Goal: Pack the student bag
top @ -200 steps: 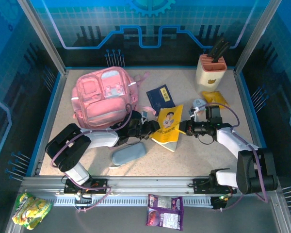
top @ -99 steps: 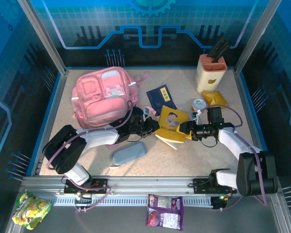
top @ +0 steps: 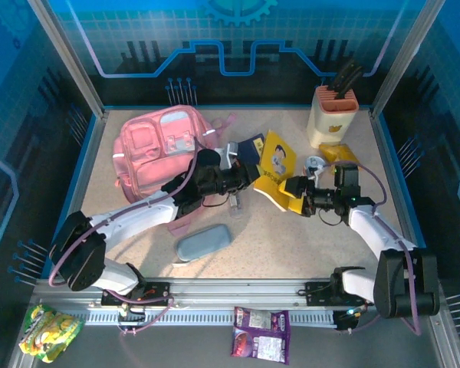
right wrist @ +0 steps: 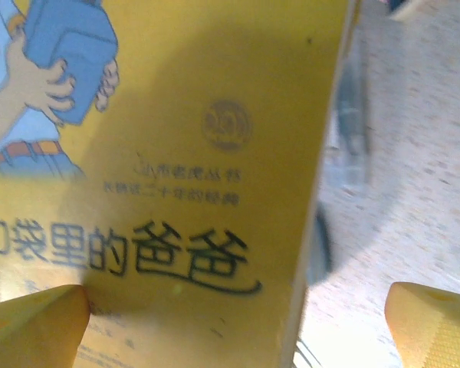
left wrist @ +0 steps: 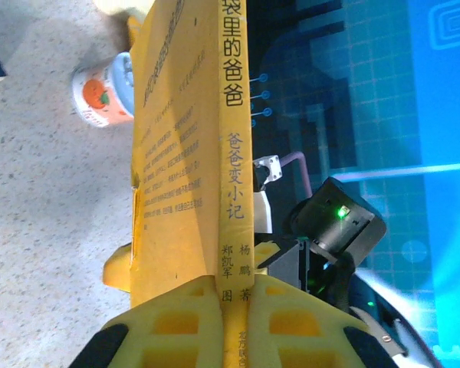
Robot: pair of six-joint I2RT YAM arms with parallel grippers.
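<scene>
The student bag (top: 159,150), a big pink backpack, lies at the back left of the table. Just right of it a yellow picture book (top: 274,167) stands tilted off the table, and my left gripper (top: 252,175) is shut on its spine. In the left wrist view the yellow fingers (left wrist: 176,322) pinch the book's (left wrist: 185,146) spine at my left gripper (left wrist: 241,290). My right gripper (top: 294,192) is at the book's right edge, open. In the right wrist view its fingertips (right wrist: 32,320) stand wide apart at my right gripper (right wrist: 238,322), with the book's cover (right wrist: 176,138) close in front.
A grey-blue pencil case (top: 203,241) lies near the front. A dark blue booklet (top: 248,147) sits partly hidden behind the left gripper. A cream knife holder (top: 333,115), a small tin (top: 316,162) and a yellow packet (top: 340,153) stand at the back right.
The left gripper shut on the yellow book and raised it up and back beside the bag. The right gripper opened, let go of the book and rose slightly.
</scene>
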